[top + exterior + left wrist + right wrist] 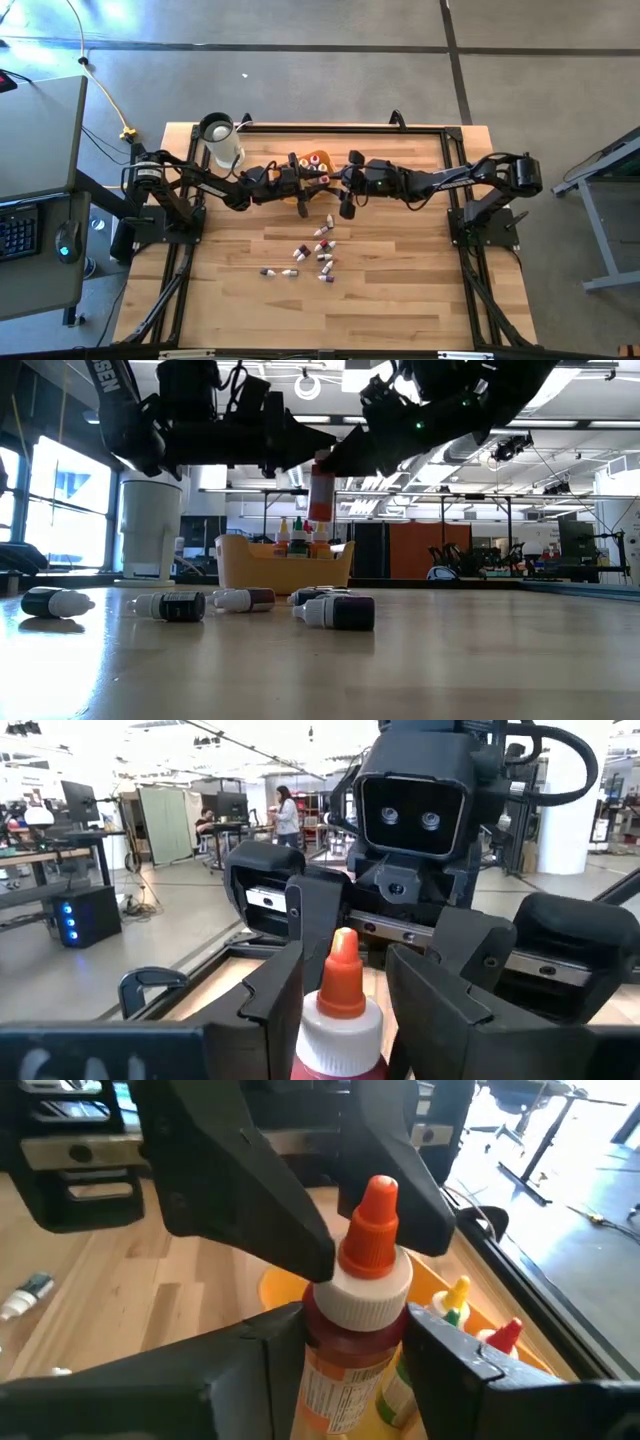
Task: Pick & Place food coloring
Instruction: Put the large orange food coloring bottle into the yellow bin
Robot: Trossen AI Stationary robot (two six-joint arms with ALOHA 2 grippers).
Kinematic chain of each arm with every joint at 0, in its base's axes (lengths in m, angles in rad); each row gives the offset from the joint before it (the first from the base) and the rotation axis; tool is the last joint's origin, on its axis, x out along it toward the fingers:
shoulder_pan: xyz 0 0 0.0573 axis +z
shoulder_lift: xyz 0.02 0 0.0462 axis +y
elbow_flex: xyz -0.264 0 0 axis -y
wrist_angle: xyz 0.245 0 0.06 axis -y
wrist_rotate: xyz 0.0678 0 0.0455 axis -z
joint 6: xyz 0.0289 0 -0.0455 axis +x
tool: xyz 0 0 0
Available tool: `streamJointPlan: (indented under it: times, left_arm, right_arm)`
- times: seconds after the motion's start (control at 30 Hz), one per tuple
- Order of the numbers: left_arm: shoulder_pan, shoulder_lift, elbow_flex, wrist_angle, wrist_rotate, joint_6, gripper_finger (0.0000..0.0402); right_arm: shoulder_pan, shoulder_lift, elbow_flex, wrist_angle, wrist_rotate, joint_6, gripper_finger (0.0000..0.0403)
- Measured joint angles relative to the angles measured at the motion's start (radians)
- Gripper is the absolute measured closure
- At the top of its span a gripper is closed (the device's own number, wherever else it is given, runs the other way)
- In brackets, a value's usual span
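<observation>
A red food coloring bottle (350,1380) with a white cap and an orange tip hangs upright in the air between my two grippers, just near of the yellow-orange tray (316,158). My right gripper (350,1350) reaches in from the table's right and is shut on it. My left gripper (368,1238) reaches in from the left, its fingers standing on either side of the white cap (342,1035). Several more bottles (300,538) stand in the tray (285,570). Others lie on their sides on the table (315,255). My right gripper pinches the bottle's upper body, just under the white cap (352,1342), between its two fingers (250,1370). They come nearly level from the table's right, slanting a little down. The bottle stands upright, lifted clear. My left gripper's fingers (285,1220) flank the cap closely; I cannot tell whether one touches it.
A white jug (222,142) stands at the far left of the table, left of the tray. Loose bottles (335,610) lie scattered across the middle of the wooden top. A dark frame runs along the table's edges (455,150).
</observation>
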Motion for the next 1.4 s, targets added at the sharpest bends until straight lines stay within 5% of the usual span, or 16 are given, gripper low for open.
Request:
streamJointPlan:
  times: [0.37,0.8,1.4]
  left_arm:
    - [0.000,0.000,0.052,0.012,-0.040,-0.024,0.0258]
    - [-0.007,-0.028,0.180,0.018,-0.041,0.081,0.0257]
    - [-0.152,-0.088,0.181,0.024,-0.037,0.164,0.0257]
  right_arm:
    - [-0.024,0.000,0.000,-0.055,0.114,-0.001,0.0258]
    - [-0.108,0.003,-0.001,-0.073,0.031,0.031,0.0256]
    - [-0.106,0.004,-0.005,-0.100,0.037,0.044,0.0259]
